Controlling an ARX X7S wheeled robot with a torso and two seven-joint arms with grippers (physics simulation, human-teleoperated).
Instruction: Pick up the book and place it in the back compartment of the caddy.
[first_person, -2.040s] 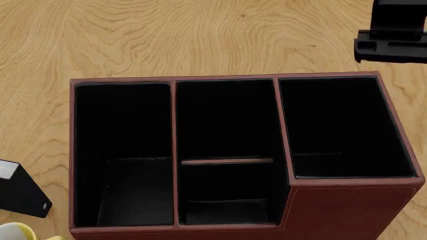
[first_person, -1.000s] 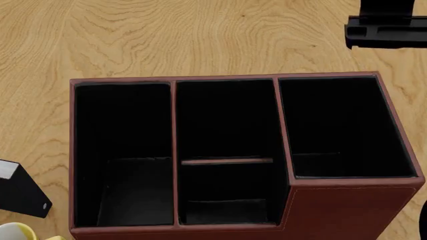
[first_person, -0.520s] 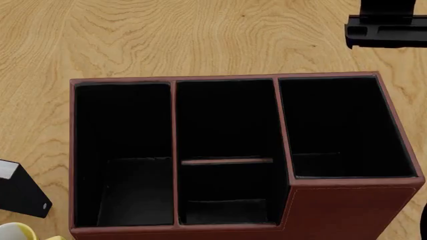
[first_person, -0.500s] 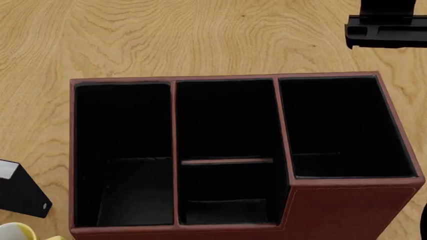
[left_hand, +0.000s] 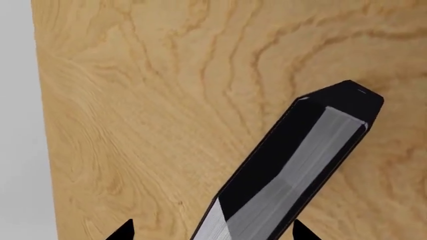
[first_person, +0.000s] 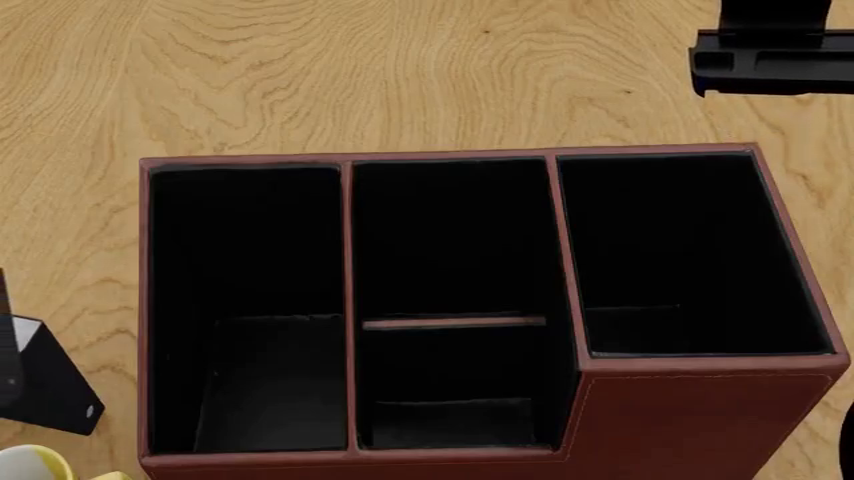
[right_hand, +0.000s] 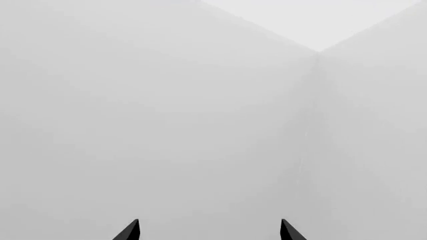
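Hovering your left gripper (left_hand: 210, 235) with its fingers spread either side of the book (left_hand: 293, 165), which lay on the wooden table (left_hand: 153, 115) just left of the caddy (first_person: 694, 420), you left your right gripper (right_hand: 208, 234) spread too.

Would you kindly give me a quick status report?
Left tool open, straddling the book, not gripped. Right tool open, facing blank wall. Caddy cells empty; back compartment unobstructed.
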